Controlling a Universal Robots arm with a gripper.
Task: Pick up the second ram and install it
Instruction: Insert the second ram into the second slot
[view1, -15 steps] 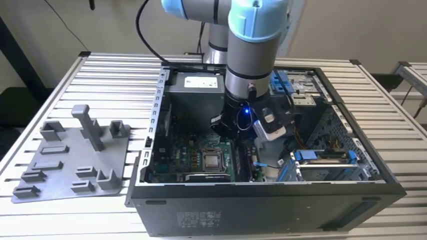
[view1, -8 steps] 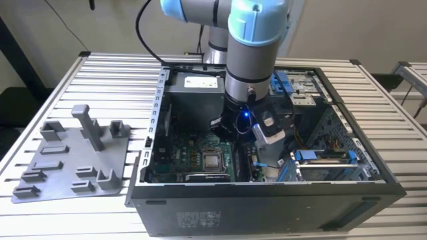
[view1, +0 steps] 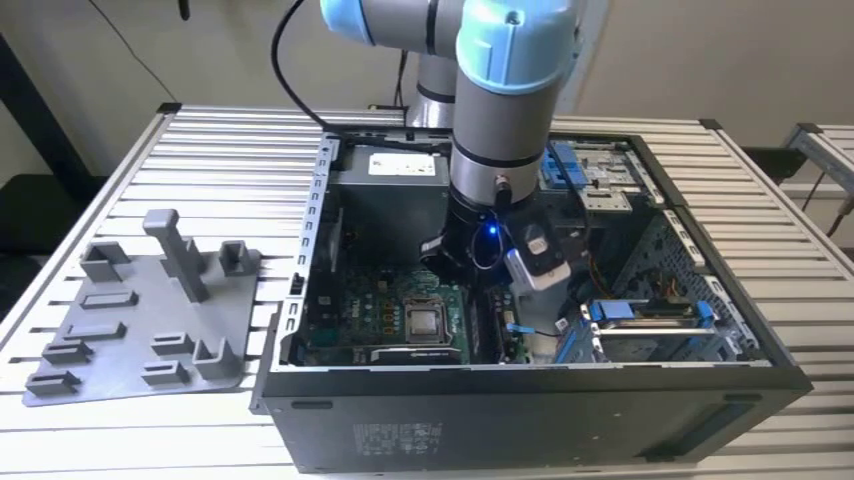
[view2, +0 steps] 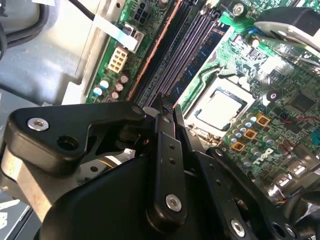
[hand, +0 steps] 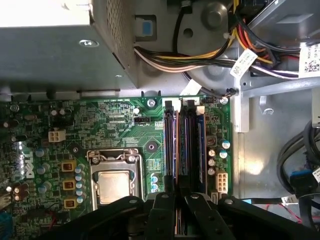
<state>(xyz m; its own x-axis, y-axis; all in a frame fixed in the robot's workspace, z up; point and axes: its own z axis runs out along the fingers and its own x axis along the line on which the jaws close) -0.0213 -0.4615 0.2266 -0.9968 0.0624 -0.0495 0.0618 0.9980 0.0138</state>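
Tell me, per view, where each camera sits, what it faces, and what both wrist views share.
Exterior view: off the arm, looking down at the open computer case; the arm reaches into it, gripper low over the motherboard.
First wrist view: on the arm, looking down the gripper at the memory slots.
Second wrist view: on the arm, looking obliquely past the gripper.
Both wrist views share the processor socket and memory slots.

Slatted metal table (view1: 227, 170) w/ plain beige wall (view1: 694, 50) behind, black cable (view1: 114, 30) hanging, soft even light.
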